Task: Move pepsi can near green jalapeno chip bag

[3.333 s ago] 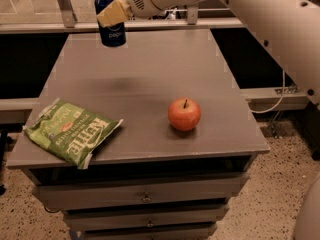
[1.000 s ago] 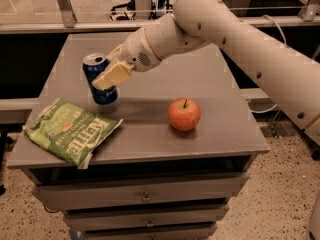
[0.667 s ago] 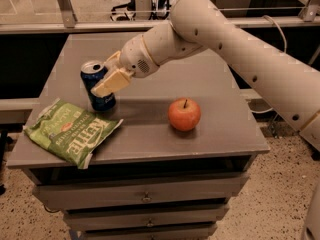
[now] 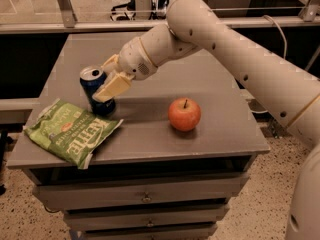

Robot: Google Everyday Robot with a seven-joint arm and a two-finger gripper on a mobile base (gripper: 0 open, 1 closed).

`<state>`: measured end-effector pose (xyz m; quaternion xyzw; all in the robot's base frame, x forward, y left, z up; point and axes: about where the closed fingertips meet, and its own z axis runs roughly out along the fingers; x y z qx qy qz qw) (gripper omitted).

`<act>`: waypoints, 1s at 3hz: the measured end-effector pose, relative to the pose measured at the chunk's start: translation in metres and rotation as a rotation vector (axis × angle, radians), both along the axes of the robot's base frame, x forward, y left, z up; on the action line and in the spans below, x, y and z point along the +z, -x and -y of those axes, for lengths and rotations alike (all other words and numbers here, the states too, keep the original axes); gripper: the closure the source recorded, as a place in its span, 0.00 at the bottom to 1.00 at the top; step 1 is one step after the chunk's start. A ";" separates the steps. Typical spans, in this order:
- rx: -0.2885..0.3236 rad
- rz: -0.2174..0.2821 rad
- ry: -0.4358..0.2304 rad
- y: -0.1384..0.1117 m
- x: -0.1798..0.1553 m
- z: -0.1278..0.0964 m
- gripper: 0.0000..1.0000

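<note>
The pepsi can (image 4: 95, 88) is dark blue with a silver top. It stands upright on the grey table (image 4: 210, 89), just behind the top right edge of the green jalapeno chip bag (image 4: 70, 132), close to it or touching it. The bag lies flat at the table's front left corner. My gripper (image 4: 107, 86) reaches in from the right, and its tan fingers (image 4: 114, 86) are opening at the can's right side.
A red apple (image 4: 184, 114) sits on the table to the right of the can, near the front. The table is a cabinet with drawers (image 4: 145, 196) below. Metal rails and a glass panel run behind the table.
The gripper carried the can from high above the table's back down and toward the front left. The can now rests on the table beside the chip bag.
</note>
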<state>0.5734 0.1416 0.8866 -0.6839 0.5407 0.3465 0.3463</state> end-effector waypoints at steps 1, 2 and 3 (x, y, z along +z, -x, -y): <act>0.032 0.007 0.007 0.001 -0.003 -0.003 0.58; 0.050 0.001 0.013 0.002 -0.004 -0.004 0.36; 0.061 -0.008 0.016 0.002 -0.004 -0.004 0.12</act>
